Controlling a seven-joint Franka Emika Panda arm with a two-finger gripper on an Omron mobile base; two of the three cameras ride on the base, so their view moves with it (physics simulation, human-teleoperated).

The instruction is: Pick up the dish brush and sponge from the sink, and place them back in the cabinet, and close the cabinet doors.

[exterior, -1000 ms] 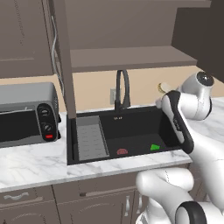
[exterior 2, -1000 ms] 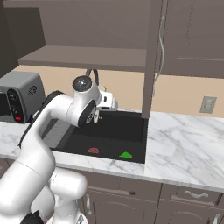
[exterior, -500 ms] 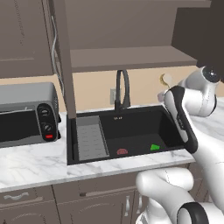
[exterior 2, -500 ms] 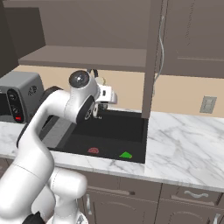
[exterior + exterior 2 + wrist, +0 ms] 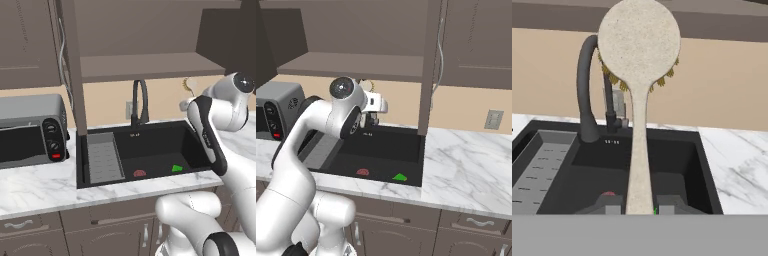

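The gripper (image 5: pixel 639 207) is clamped on the handle of the dish brush (image 5: pixel 638 65), whose long axis runs straight out from the fingers, head up. The cabinet (image 5: pixel 150 65) shelf lies just above and beyond the head. The arm is raised over the sink (image 5: pixel 150 150)'s right end, where the sponge (image 5: pixel 177 168) lies.

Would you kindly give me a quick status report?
Gripper shut on dish brush, raised above sink. Sponge lying in basin. Cabinet doors open; shelf ahead, nothing blocking.

marble counter (image 5: pixel 35 187), toaster oven (image 5: pixel 30 131), black sink (image 5: pixel 150 145)
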